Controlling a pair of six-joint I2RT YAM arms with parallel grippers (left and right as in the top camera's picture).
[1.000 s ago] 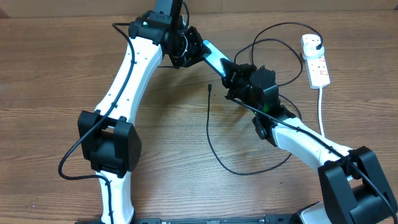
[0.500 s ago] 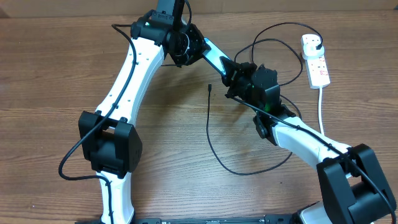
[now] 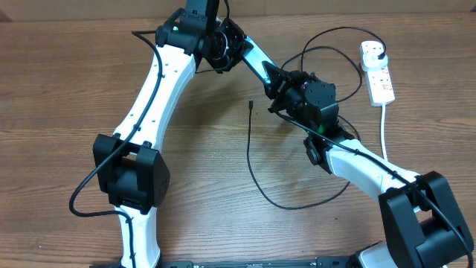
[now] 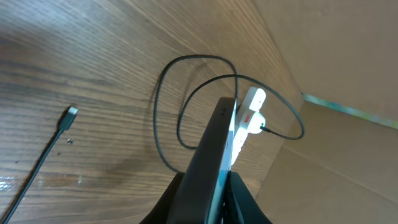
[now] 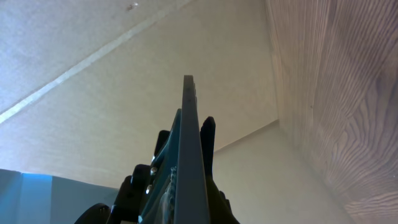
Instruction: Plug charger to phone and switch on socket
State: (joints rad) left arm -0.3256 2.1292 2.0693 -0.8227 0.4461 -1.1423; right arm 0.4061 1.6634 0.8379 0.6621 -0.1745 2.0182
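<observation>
Phone (image 3: pixel 256 67) hangs edge-up above the table (image 3: pixel 59 89) near its far edge, clenched at one end by the left gripper (image 3: pixel 238 52) and at the other by the right gripper (image 3: pixel 275 80). Charger (image 3: pixel 249 152) lies loose mid-table, plugged into the socket (image 3: pixel 379 74) near the far right corner.

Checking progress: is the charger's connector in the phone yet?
Out. The connector tip lies loose on the table, apart from the phone.
</observation>
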